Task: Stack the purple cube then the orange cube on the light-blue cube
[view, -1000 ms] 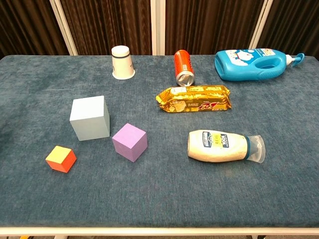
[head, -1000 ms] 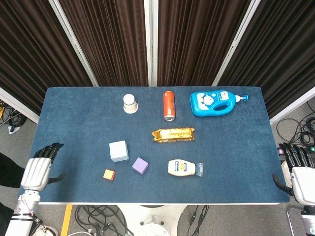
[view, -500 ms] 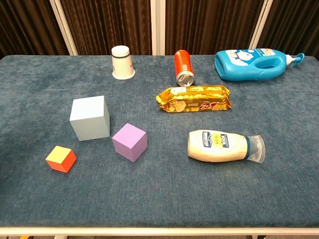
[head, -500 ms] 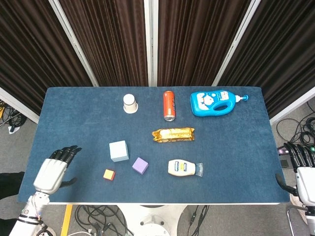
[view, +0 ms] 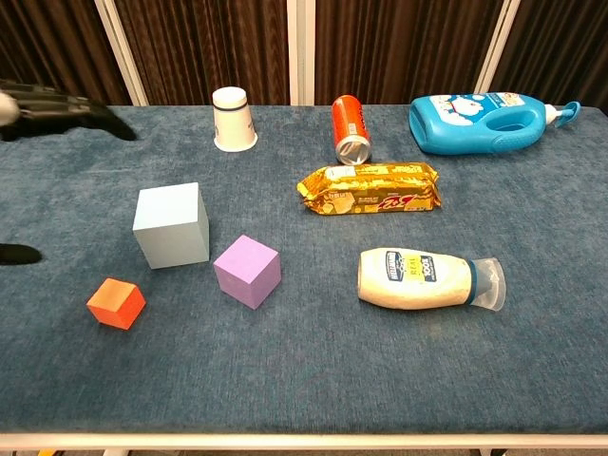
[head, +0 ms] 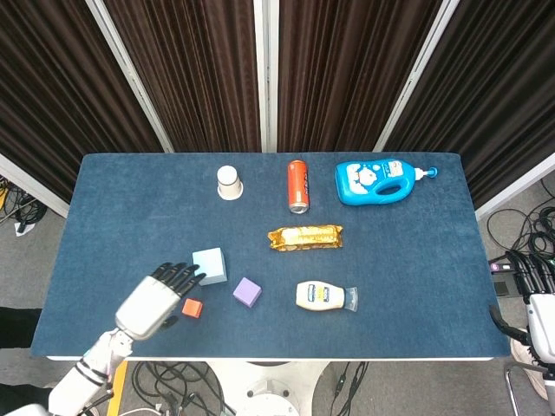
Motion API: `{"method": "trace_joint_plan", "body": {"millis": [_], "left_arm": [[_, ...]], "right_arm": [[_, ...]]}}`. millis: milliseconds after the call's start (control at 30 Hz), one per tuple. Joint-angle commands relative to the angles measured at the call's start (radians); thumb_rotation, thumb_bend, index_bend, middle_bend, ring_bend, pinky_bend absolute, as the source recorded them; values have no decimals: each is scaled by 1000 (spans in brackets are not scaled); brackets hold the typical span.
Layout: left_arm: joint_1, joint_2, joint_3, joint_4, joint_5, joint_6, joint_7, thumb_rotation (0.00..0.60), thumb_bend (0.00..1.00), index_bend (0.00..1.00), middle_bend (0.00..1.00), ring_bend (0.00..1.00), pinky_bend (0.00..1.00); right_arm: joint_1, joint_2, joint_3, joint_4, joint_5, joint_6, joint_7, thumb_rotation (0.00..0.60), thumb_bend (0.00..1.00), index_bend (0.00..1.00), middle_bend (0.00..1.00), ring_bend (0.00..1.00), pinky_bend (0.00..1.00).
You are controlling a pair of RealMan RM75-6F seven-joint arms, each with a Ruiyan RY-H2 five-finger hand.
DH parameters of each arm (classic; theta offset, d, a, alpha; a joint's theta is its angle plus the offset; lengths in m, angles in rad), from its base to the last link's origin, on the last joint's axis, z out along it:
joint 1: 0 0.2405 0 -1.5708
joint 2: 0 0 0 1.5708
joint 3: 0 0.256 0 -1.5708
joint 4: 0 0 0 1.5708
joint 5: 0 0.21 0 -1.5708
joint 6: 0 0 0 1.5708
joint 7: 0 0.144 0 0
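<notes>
The light-blue cube (head: 209, 265) (view: 172, 225) stands left of centre on the table. A purple cube (head: 247, 292) (view: 247, 271) lies just right and nearer the front. The small orange cube (head: 192, 307) (view: 116, 303) sits in front of the light-blue one. My left hand (head: 154, 299) hovers above the table just left of the orange cube, holding nothing, fingers (view: 57, 106) apart and stretched toward the light-blue cube. My right hand (head: 539, 303) hangs off the table's right edge, empty, fingers apart.
A white paper cup (head: 229, 183), an orange can (head: 297, 185) lying down and a blue detergent bottle (head: 377, 181) line the back. A gold snack packet (head: 304, 236) and a mayonnaise bottle (head: 323, 295) lie right of the cubes.
My left hand has swung in from the table's left edge to beside the orange cube. My right hand has drifted slightly further right. The cubes have not moved.
</notes>
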Motion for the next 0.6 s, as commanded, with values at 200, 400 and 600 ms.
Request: {"method": "trace_joint_plan", "body": {"millis": [200, 400, 600], "left_arm": [[-120, -61, -61, -26, -109, -172, 71, 600, 112, 234, 296, 200, 265], [-180, -136, -78, -8, -196, -240, 164, 600, 147, 264, 328, 213, 266], [-240, -223, -70, 120, -106, -241, 165, 600, 164, 267, 344, 213, 265]], "right_arm": [[-3, 2, 5, 4, 7, 5, 12, 600, 232, 39, 74, 0, 0], [-9, 2, 5, 17, 3, 14, 35, 600, 232, 39, 74, 0, 0], [-11, 3, 12, 24, 0, 25, 61, 600, 232, 39, 75, 0, 0]]}}
